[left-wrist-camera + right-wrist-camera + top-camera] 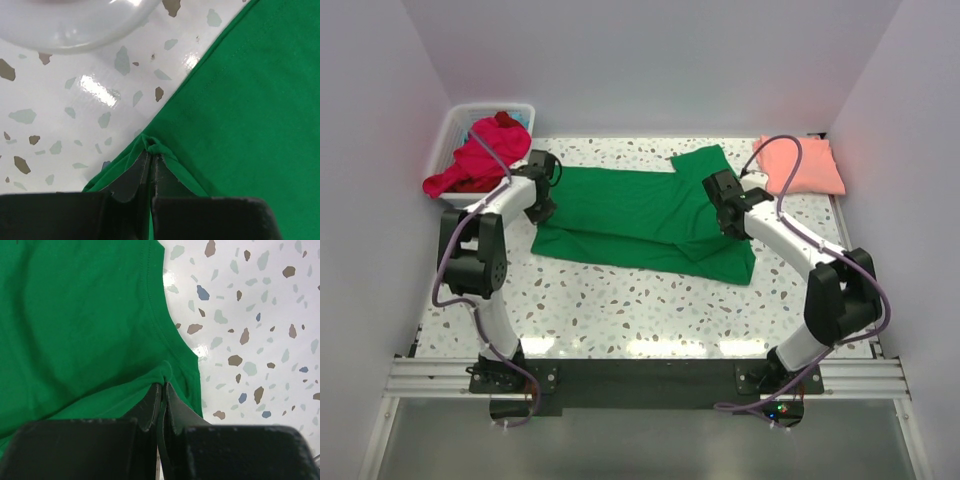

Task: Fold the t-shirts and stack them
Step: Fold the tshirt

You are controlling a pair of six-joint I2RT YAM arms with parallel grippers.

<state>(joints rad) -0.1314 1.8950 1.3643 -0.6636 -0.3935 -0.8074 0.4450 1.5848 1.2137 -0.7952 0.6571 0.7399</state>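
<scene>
Pale lilac walls (650, 60) box in a white speckled table (620, 310), with a metal rail (640, 375) along its near edge carrying both arm bases. At the far left corner stands a white basket (453, 130), and red shirts (475, 165) are heaped in it and spill over its near rim toward the left edge (how many are in there cannot be told). Just beside that heap the left arm (480, 250) reaches in from the near left, and the left gripper (542, 212) sits low at the left edge of the green shirt (630, 205). In the left wrist view its fingers (135, 177) are pressed together on a small bunched pinch of green cloth right at the hem, with bare table to the left of it. That shirt lies spread flat across the middle of the table, nearer the far edge than the near one, one sleeve pointing toward the far edge on its right half and a second layer showing along its near side. At its right end the right gripper (732, 225) is raised above the table; the right wrist view shows its fingers (150, 407) closed on a pucker of green fabric beside a curved stitched hem, speckled table to the right. Behind it the right arm (810, 260) bends back to the near right. A pink shirt (805, 165) lies folded at the far right corner, apart from the green one.
</scene>
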